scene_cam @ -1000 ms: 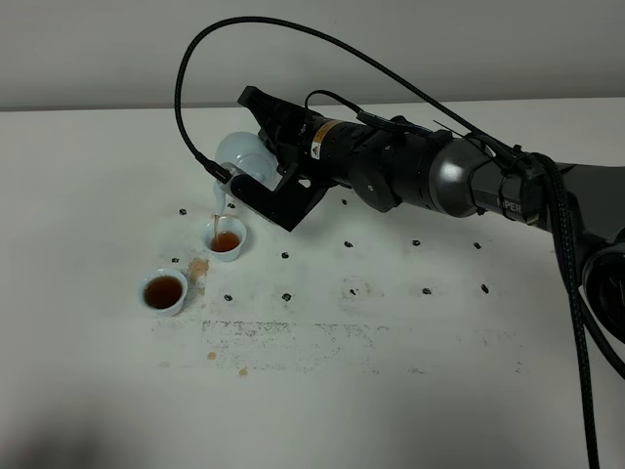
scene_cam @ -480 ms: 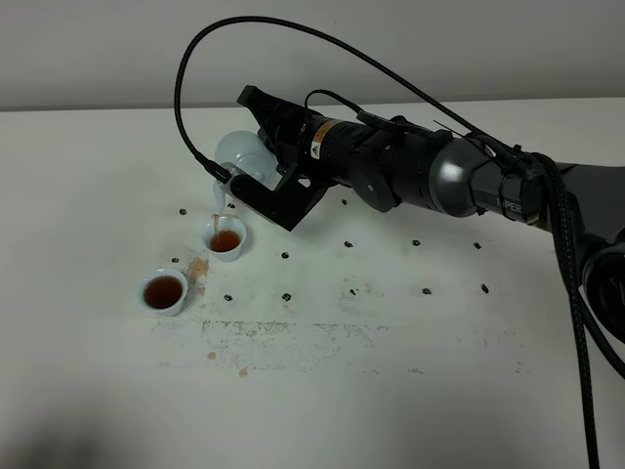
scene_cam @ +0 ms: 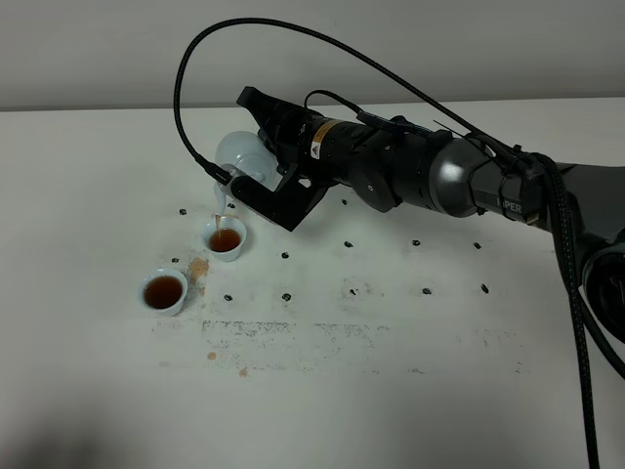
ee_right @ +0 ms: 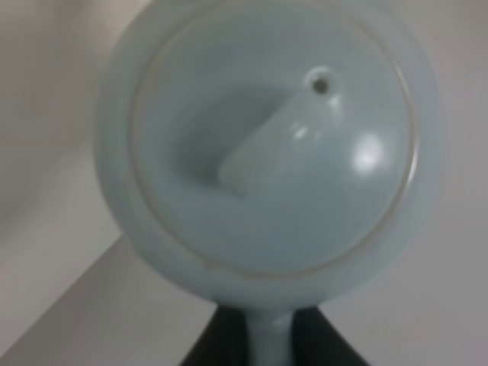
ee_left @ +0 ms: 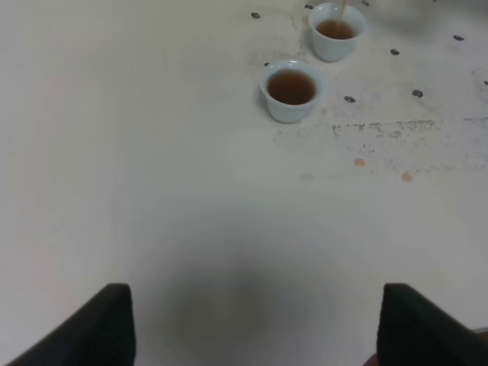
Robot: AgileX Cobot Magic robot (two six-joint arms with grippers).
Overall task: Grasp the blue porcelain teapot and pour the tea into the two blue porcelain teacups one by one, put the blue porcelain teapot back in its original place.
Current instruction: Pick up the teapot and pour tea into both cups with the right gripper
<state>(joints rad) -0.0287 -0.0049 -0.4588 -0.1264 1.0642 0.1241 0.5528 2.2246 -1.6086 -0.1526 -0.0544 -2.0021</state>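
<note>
Above far cup [scene_cam: 225, 237]: teapot [scene_cam: 241, 156] tipped, handle clamped in shut right gripper [scene_cam: 256, 191], tea [scene_cam: 218, 221] streaming down. Near cup [scene_cam: 163, 291] filled. Left gripper [ee_left: 255, 324] jaws probably apart, holding nothing.

Exterior high: even, diffuse overhead light, moderately bright. Table [scene_cam: 410, 410] reads flat white, no glare. Soft dim patch at 7 o'clock corner. Faint shadow under the arm [scene_cam: 430, 176], toward 6 o'clock. Focus acceptable; slight softness overall.

Left wrist: washed-out, low contrast. Broad soft shadow on the table at 6 o'clock. Cups [ee_left: 290, 90] at 12 to 1 o'clock mildly soft; dark gripper fingers [ee_left: 99, 328] at the lower corners blurred.

Right wrist: teapot [ee_right: 267, 152] fills the frame, strongly out of focus. Small bright highlight on the lid [ee_right: 305, 168] at 3 o'clock.
</note>
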